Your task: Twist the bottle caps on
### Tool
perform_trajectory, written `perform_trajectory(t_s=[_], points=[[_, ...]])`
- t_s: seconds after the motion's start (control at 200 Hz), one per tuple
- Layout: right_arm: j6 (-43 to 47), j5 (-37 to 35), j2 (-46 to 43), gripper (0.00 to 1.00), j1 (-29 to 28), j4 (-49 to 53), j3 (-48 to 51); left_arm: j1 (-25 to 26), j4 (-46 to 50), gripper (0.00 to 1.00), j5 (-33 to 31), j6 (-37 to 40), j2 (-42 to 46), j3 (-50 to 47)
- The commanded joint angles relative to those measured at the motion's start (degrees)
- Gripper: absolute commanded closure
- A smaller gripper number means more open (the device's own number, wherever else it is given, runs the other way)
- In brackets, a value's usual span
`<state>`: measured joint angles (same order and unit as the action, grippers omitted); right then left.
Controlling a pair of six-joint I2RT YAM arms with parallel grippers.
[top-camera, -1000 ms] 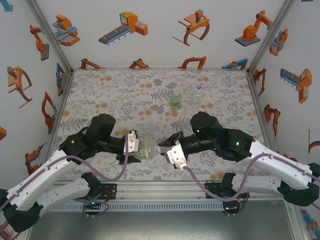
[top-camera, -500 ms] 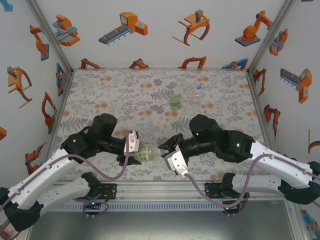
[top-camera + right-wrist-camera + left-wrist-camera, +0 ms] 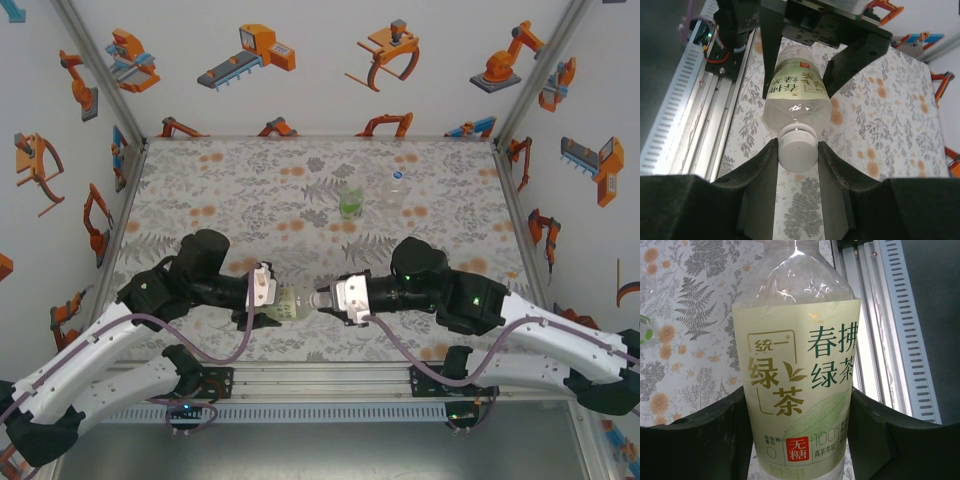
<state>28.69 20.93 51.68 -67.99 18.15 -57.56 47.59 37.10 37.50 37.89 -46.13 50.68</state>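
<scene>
Floral tablecloth (image 3: 230,180) below; left pincer (image 3: 272,303) clamped round the clear bottle (image 3: 800,365), pale yellow-green label, lying sideways between its fingers. And the right pincer (image 3: 797,147) pinches the white cap (image 3: 799,155) at that bottle's neck.

The top camera looks down on the whole table (image 3: 250,180), while both wrist cameras closely face one bottle (image 3: 795,390) from opposite ends.
</scene>
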Motion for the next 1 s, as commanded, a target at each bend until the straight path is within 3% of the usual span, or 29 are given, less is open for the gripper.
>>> perform_trajectory(t_s=[0.0, 0.215, 0.345, 0.546, 0.681, 0.991], points=[[-12.86, -4.81, 0.09, 1.0, -0.47, -3.19, 2.51, 0.13, -7.85, 1.0, 1.73, -0.23, 1.23, 0.54], [-39.78, -20.41, 1.33, 1.0, -0.45, -6.92, 4.21, 0.13, -10.47, 1.0, -0.3, -0.54, 1.58, -0.09], [-55.78, -26.07, 2.35, 1.0, -0.46, -7.77, 5.21, 0.13, -14.21, 1.0, -1.82, -1.44, 2.18, -1.5], [-82.03, -36.81, 3.54, 1.0, -0.41, -2.27, 5.14, 0.24, -19.84, 1.0, -6.71, -3.99, 1.83, -2.95], [-91.57, -40.44, 4.92, 1.0, 0.21, 2.56, 3.26, 0.22, -19.66, 1.0, -10.33, -4.17, -0.11, -2.11], [-100.65, -34.3, 7.78, 1.0, 5.47, 7.64, -1.31, 0.22, -21.54, 1.0, -9.19, -2.9, -1.95, -1.63]])
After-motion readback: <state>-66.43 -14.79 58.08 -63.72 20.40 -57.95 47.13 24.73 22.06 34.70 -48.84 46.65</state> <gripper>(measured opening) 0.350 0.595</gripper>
